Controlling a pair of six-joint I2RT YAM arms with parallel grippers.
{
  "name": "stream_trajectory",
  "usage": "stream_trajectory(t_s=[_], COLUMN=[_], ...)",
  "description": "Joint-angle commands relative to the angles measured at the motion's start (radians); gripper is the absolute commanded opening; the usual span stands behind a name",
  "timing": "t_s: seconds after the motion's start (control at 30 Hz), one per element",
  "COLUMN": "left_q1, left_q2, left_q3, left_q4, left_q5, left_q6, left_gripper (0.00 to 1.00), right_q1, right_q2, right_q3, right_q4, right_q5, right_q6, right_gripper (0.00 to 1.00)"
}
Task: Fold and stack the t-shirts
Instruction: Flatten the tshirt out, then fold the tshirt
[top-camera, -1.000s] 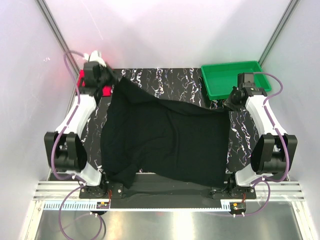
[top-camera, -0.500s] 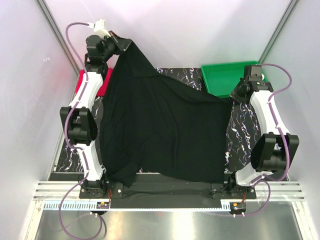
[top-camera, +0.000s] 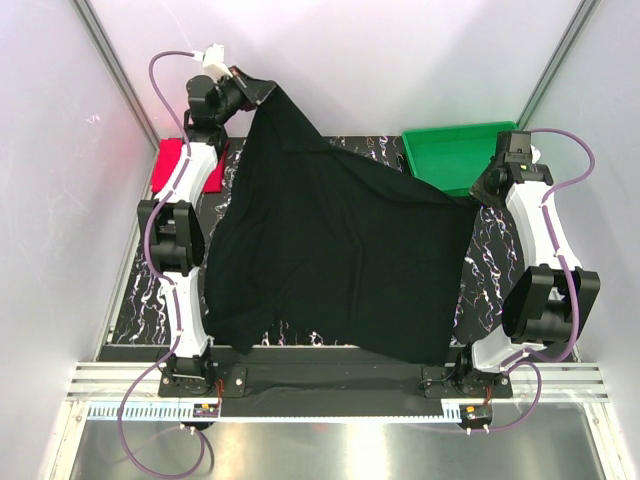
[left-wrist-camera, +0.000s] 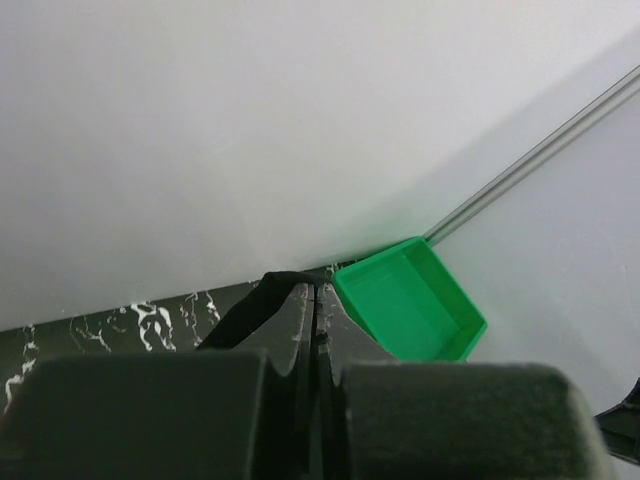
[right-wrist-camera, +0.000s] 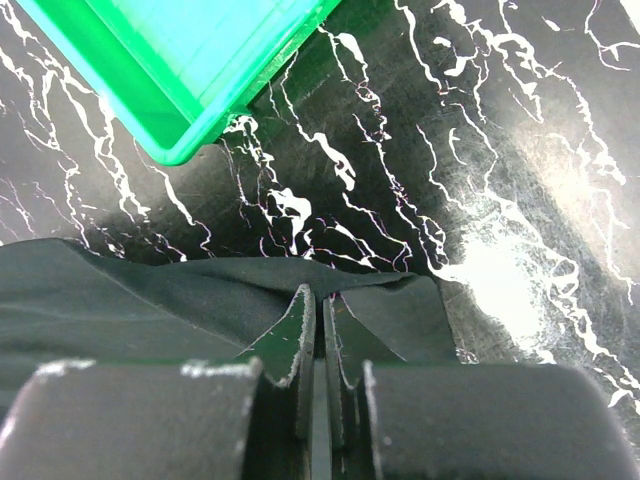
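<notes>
One red t-shirt (top-camera: 168, 165) shows only overhead, beside black t-shirt (top-camera: 340, 260)

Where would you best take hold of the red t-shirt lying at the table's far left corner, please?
Probably its bare left edge, from straight above: the red t-shirt lies flat, its right part hidden by the left arm. The left pincer and right pincer are both shut on the black t-shirt, so free one first.

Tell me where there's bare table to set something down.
Bare marble: at the back between the black t-shirt and green tray, a strip beside the right arm, and left of the left arm, nearer than the red t-shirt. The middle is crowded: left gripper and right gripper hold the black t-shirt over it.
</notes>
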Motion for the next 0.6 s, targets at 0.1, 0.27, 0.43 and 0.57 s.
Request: stream_trajectory(t_s=[0.1, 0.27, 0.43, 0.57], left_q1=[0.0, 0.004, 0.032, 0.049], left_q2=[-0.022, -0.201, -0.342, -0.43], left_q3=[0.073, -0.132, -0.304, -0.459], left_q4=[0.125, 0.036, -0.146, -0.226], left_q5=[0.05, 0.026, -0.014, -0.013], left_q6=[-0.015, 0.059, 0.122, 0.137], left_gripper=[0.0, 0.0, 0.0, 0.0], right_q1=[-0.003, -0.005, -0.005, -0.003], right_q2=[-0.005, -0.025, -0.048, -0.067], right_q3=[0.031, 0.01, -0.046, -0.093], right_q4=[0.005, 0.004, -0.002, -0.002], right_q5=[0.048, 0.001, -0.091, -0.159], right_q6=[-0.046, -0.065, -0.034, -0.019], right_gripper=[0.0, 0.0, 0.0, 0.0])
